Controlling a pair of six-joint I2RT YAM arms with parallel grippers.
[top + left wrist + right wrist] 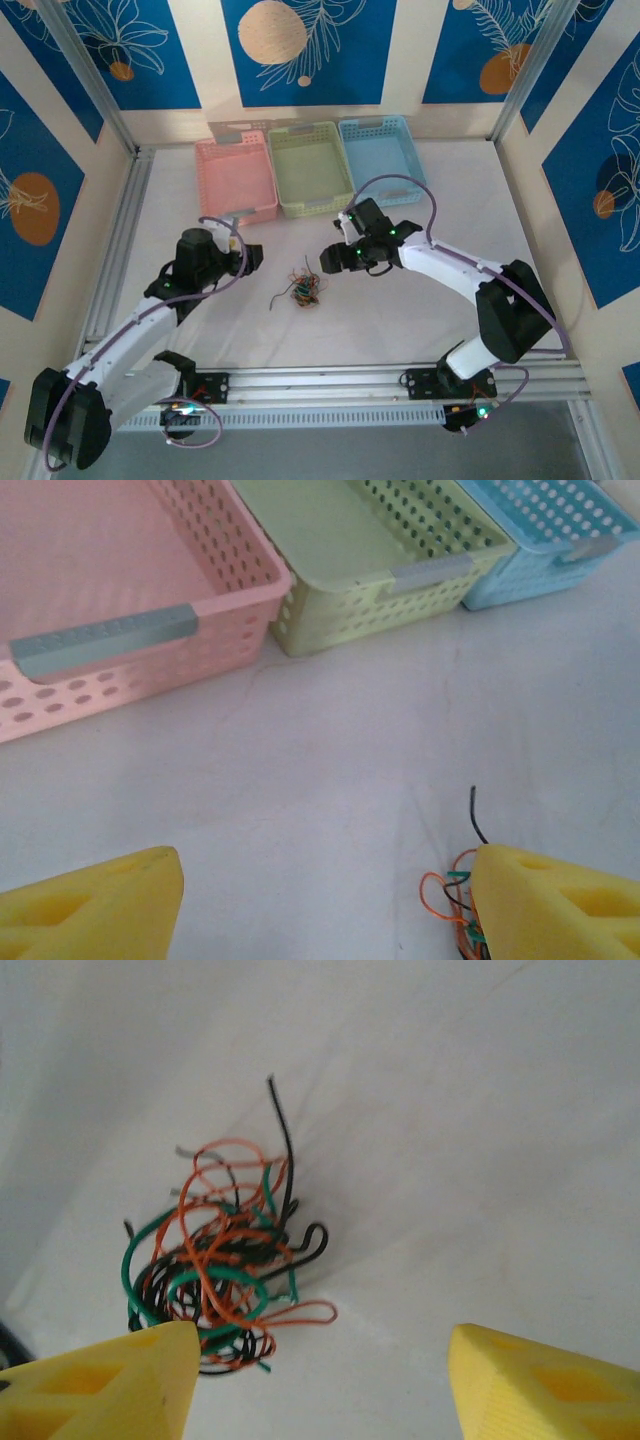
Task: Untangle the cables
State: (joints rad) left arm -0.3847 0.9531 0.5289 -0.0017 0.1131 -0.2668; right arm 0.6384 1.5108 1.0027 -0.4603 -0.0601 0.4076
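Note:
The cables [304,290] lie in a small tangled clump of black, orange and green wires on the white table, with one dark end trailing left. My left gripper [250,258] hovers to their upper left, open and holding nothing; the cables [455,895] peek out beside its right yellow finger [560,905]. My right gripper [333,262] sits just right of the clump, open. In the right wrist view the cables [225,1260] lie ahead and left, partly behind the left finger [100,1385].
Three perforated baskets stand in a row at the back: pink [235,180], green [308,168] and blue [377,153]. Aluminium frame rails [400,380] run along the near and left table edges. Open white tabletop surrounds the clump.

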